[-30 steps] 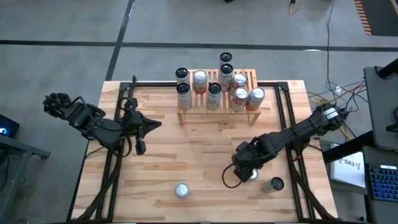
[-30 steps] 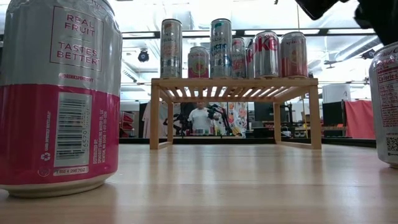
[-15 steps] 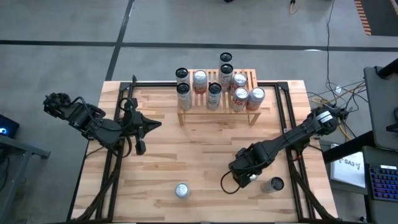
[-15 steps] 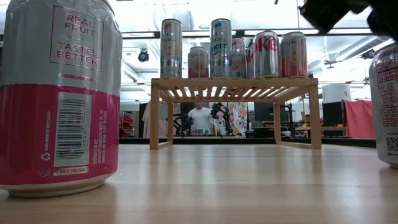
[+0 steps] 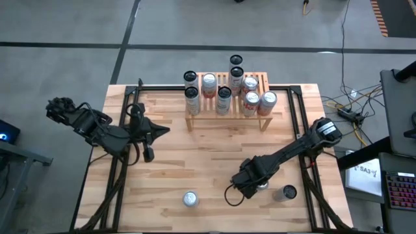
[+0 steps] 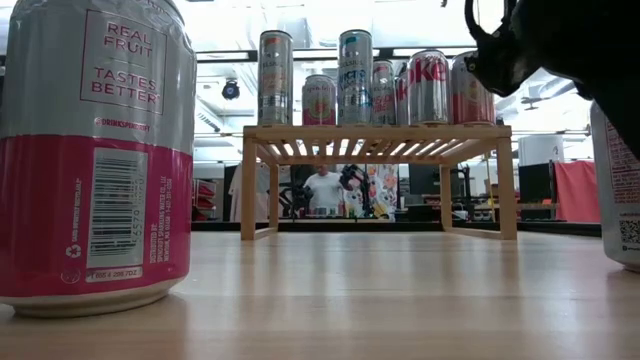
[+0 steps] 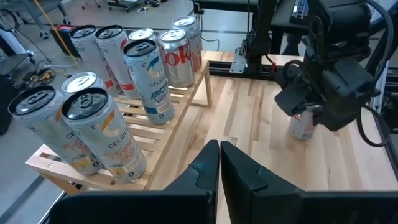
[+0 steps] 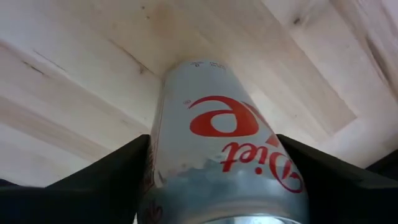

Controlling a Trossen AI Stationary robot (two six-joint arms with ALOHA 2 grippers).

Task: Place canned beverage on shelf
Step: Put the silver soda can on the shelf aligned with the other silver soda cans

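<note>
Wooden table (image 5: 195,162), Diet soda can (image 8: 221,168) between right end effector (image 5: 250,185) fingers

Grey floor (image 5: 58,26) w/ dark seams, bright ceiling lights (image 6: 300,20)

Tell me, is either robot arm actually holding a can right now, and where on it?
Not clearly. The right gripper has its fingers either side of the Diet Coke can, around its body, but they look open. The left gripper is shut on nothing.

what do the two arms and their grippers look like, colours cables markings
Both arms are dark, jointed and bulky. The left gripper has two flat black tapered fingers. The right gripper is blocky and black, with a thin black cable looping beside it. No markings visible.
</note>
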